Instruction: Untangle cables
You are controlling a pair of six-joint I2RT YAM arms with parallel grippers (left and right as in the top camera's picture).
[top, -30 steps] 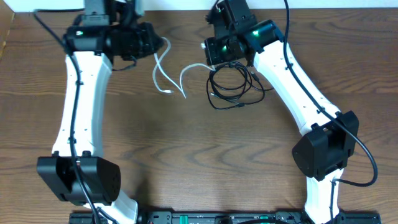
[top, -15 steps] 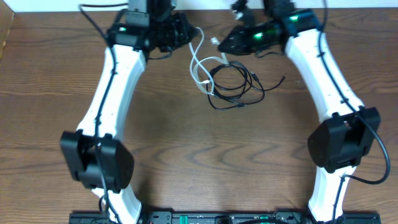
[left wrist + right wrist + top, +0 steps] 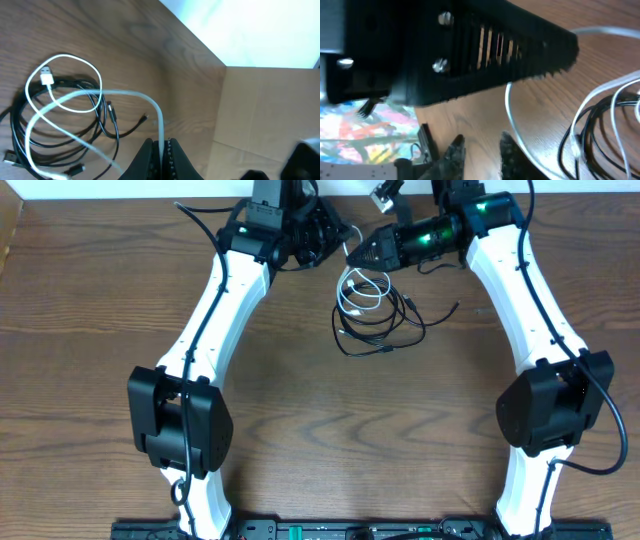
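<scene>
The cables are lying at the upper centre of the table. In the overhead view the white cable is now looping across the upper left of the black cable, whereas a second ago it was lying clear to the coil's left. The left arm has been swinging in toward the right one. The left hand is clamping one white strand. The right hand is hovering just beside that strand, fingers apart and gripping nothing. The cords are overlapping more, so separating them probably still needs a pull apart. The white cord is forming thin rounded loops with a small plug. The black one is sitting in several loose rounds, its ends poking out to the right.
</scene>
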